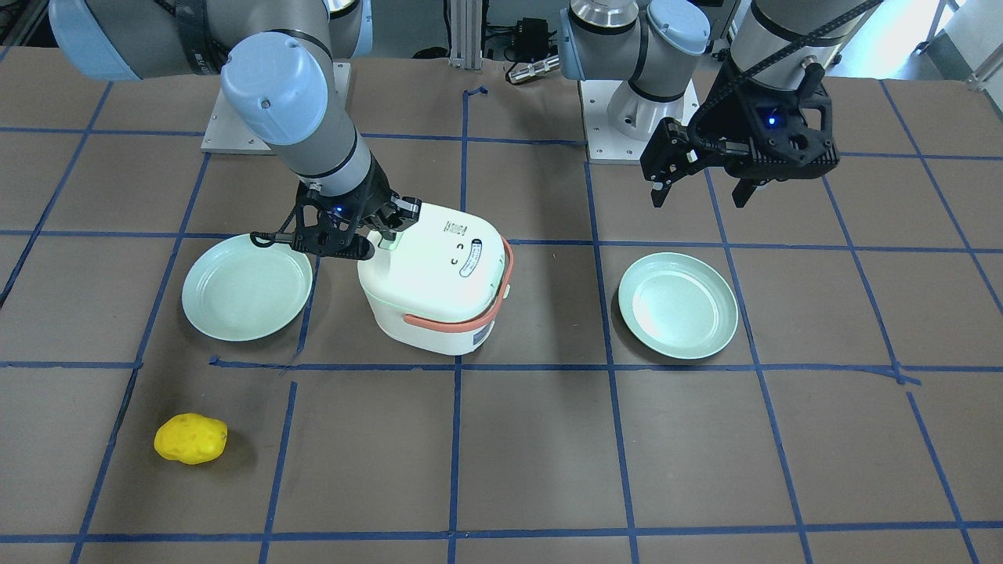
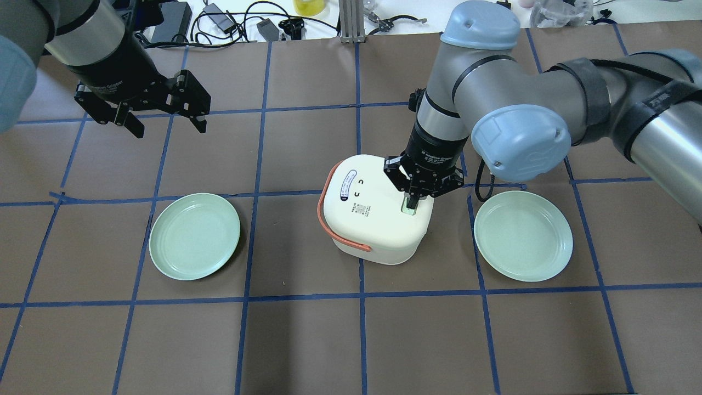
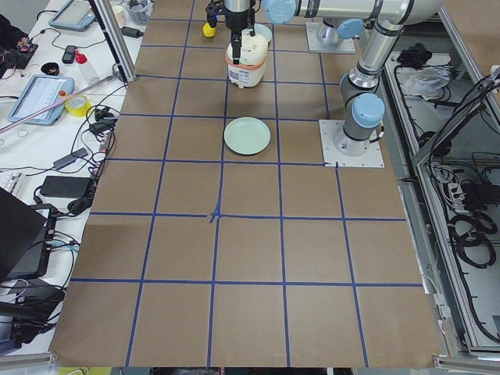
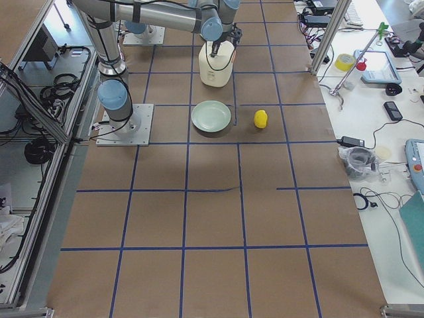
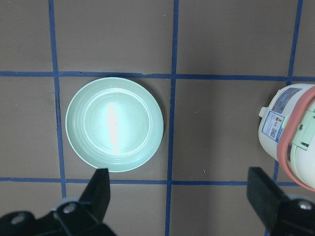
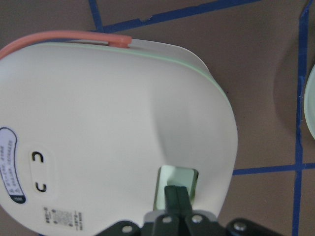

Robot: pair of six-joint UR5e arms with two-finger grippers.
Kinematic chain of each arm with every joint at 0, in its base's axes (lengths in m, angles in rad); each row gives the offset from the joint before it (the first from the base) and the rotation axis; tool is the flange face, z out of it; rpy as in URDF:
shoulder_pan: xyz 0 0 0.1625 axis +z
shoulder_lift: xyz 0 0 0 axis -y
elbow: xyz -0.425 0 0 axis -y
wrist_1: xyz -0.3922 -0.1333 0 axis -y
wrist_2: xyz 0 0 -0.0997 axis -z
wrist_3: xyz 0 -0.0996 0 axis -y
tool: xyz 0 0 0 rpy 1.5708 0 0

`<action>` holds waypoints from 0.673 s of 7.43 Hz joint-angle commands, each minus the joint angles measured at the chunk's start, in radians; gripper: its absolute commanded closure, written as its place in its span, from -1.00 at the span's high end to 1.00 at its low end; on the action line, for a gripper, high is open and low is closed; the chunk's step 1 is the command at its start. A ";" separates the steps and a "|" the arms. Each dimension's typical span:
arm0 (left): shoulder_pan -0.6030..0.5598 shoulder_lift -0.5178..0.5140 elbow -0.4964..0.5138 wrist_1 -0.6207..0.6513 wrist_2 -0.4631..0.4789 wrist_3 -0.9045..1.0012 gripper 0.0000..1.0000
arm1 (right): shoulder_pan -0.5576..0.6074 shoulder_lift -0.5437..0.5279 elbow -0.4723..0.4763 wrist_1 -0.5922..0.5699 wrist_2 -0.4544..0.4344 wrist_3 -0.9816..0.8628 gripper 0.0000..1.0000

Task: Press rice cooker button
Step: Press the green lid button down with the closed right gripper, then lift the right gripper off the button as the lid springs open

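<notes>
A white rice cooker [image 2: 373, 211] with a salmon handle [image 2: 329, 219] stands mid-table; it also shows in the front view [image 1: 435, 278] and the right wrist view [image 6: 108, 128]. Its pale green button [image 6: 178, 183] sits in a recess on the lid's edge. My right gripper [image 2: 411, 202] is shut, its joined fingertips [image 6: 177, 195] pointing down onto the button; it also shows in the front view [image 1: 385, 236]. My left gripper [image 2: 164, 125] is open and empty, held high over the table's far left, away from the cooker.
Two mint green plates lie beside the cooker, one on the left [image 2: 194, 236] and one on the right [image 2: 522, 236]. A yellow potato-like object [image 1: 190, 439] lies near the operators' edge. Cables and gear sit beyond the far edge.
</notes>
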 commanded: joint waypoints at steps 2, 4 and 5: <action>0.000 0.000 0.000 0.000 0.000 0.000 1.00 | 0.000 -0.009 -0.040 0.003 -0.003 0.032 -1.00; 0.000 0.000 0.000 0.000 0.000 0.000 1.00 | -0.002 -0.011 -0.185 0.019 -0.043 0.043 0.99; 0.000 0.000 0.000 0.000 0.000 0.000 1.00 | -0.012 -0.011 -0.262 0.085 -0.086 0.035 1.00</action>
